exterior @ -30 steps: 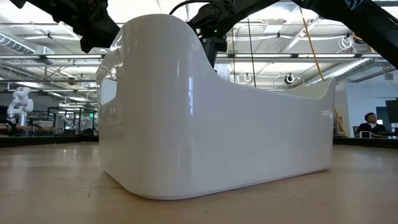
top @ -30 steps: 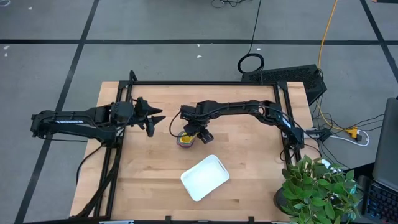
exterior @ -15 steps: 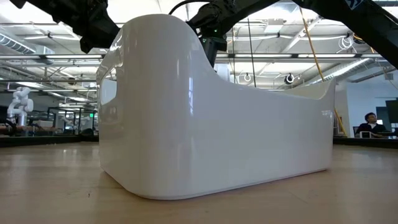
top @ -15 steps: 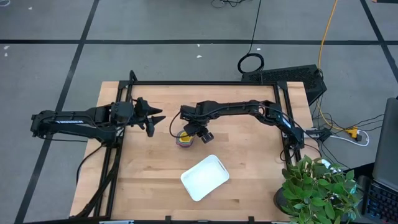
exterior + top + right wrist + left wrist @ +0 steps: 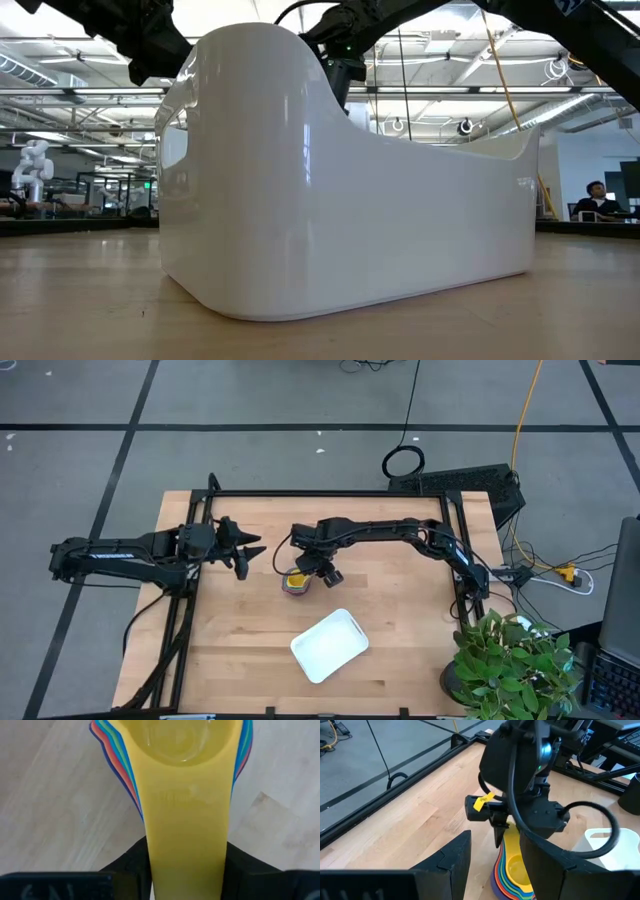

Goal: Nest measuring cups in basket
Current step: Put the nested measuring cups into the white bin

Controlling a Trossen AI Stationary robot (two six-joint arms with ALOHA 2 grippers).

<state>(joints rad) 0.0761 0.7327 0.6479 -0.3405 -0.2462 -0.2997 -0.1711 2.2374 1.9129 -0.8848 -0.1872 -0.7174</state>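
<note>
Right tool [image 5: 312, 573] pinches yellow cup's handle [image 5: 186, 845] over wooden table [image 5: 400, 660], gray floor [image 5: 80, 470] around.

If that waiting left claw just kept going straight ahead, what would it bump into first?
Probably the right gripper, which grips the handles of the nested stack of colourful plastic measuring cups directly ahead of the open left gripper; depth is uncertain.

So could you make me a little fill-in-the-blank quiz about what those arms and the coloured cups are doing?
1. The right gripper holds the handle of the ____ cup, topmost in the stack of measuring cups.
2. The stack stands on the ____, outside the white basket.
3. The left gripper hovers with its fingers ____.

Missing words: yellow; table; open
</note>
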